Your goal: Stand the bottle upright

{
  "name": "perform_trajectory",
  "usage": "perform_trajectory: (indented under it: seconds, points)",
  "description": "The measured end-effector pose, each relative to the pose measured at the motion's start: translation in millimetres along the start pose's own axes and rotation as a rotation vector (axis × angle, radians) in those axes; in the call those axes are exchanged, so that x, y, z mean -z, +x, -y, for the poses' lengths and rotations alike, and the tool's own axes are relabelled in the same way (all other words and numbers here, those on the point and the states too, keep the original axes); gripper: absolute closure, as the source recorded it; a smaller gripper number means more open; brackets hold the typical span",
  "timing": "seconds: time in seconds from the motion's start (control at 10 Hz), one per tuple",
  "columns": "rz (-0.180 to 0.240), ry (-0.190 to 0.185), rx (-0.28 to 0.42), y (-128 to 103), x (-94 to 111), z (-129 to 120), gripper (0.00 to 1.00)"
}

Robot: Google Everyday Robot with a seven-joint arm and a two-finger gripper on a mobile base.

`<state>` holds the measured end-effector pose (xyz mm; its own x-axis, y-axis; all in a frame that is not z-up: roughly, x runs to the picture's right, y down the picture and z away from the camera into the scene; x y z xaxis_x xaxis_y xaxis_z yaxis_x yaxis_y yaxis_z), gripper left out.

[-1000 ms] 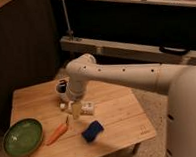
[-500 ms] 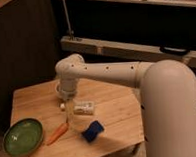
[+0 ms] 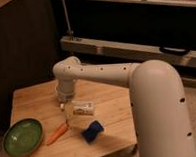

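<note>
The bottle (image 3: 84,109) is small, pale and whitish with a light label. It lies on its side near the middle of the wooden table (image 3: 32,99), long axis left to right. My gripper (image 3: 68,111) hangs down from the white arm (image 3: 98,73) and sits at the bottle's left end, well above the table top. I cannot tell whether it touches the bottle.
An orange carrot (image 3: 57,133) lies in front of the gripper. A green bowl (image 3: 22,138) sits at the front left. A blue object (image 3: 92,131) lies in front of the bottle. A dark shelf unit with a metal rail (image 3: 139,48) stands behind the table.
The arm has swung left and forward, bulking larger in view. The gripper has come down towards the bottle's left end. The white cup behind it no longer shows.
</note>
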<state>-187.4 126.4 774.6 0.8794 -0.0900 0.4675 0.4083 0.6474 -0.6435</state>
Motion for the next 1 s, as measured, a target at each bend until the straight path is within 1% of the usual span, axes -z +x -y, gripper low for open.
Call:
perform_trajectory:
  seconds: [0.1,0.4,0.6,0.8,1.0]
  points:
    - [0.014,-0.008,-0.015,2,-5,2,0.20]
    - [0.056,0.001,-0.040,6,-10,8,0.20]
    - [0.056,0.006,-0.045,6,-12,14,0.20]
    - [0.040,0.007,-0.054,2,-16,17,0.20]
    - [0.031,0.007,-0.069,3,-20,18,0.20]
